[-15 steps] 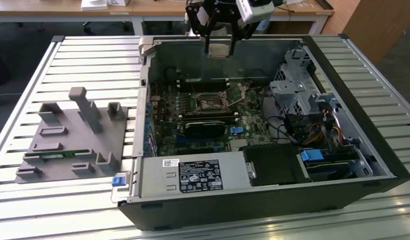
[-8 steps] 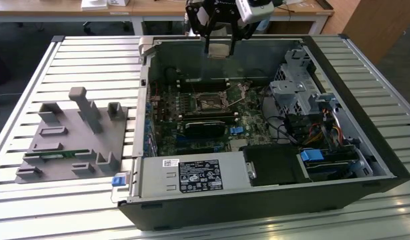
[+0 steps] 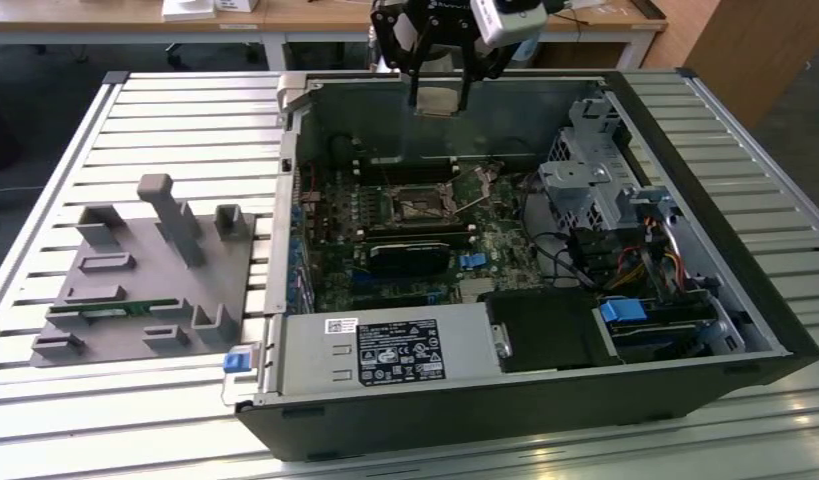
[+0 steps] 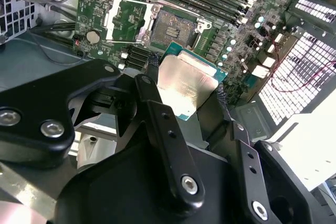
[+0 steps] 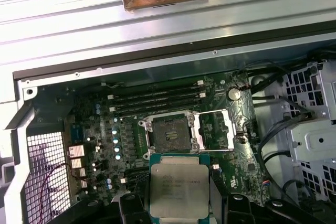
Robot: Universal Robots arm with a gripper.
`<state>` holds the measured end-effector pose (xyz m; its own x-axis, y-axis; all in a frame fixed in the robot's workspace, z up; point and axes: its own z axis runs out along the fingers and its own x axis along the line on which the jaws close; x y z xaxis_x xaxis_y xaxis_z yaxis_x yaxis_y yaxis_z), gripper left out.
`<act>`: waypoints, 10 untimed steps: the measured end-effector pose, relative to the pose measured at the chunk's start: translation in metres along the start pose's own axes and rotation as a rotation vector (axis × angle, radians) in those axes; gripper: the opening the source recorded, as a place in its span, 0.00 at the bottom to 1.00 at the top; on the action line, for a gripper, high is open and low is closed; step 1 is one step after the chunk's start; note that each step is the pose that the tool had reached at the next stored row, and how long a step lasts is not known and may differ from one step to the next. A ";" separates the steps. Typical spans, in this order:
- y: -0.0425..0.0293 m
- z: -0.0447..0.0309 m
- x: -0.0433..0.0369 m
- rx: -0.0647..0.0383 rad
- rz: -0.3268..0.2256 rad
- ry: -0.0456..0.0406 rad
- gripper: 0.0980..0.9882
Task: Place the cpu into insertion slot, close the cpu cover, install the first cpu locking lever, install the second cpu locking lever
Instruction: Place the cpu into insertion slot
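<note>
Gripper (image 3: 436, 100): fingers clamped on the cpu (image 4: 188, 82) by two opposite edges. It hangs high over the board in the open case (image 3: 769, 330).

Cpu: held in the air with its grey metal top showing in both wrist views. It is apart from the slot and not seated.

Exterior view, from its left to its right:
- Holder (image 3: 142, 270): grey, moulded, lying on the slatted table (image 3: 62, 150) just beside the case.
- Power supply (image 3: 382, 350): silver box in the near corner of the case.
- Board (image 3: 382, 225): green, on the case floor.
- Slot (image 3: 420, 208): dark square with a silver rim at mid-board, bare.
- Cover (image 5: 231, 129): silver frame, swung open beside the slot.
- Drive cage (image 3: 589, 185): metal, with cables near it.
</note>
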<state>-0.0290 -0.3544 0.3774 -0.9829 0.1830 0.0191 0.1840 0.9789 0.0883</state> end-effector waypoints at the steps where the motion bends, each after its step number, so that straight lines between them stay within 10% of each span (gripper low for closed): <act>1: 0.0000 0.0000 0.0000 0.000 0.001 -0.0001 0.50; 10: 0.0000 0.0000 0.0000 0.000 0.010 -0.0009 0.50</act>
<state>-0.0290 -0.3544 0.3774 -0.9810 0.1930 0.0192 0.1939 0.9770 0.0884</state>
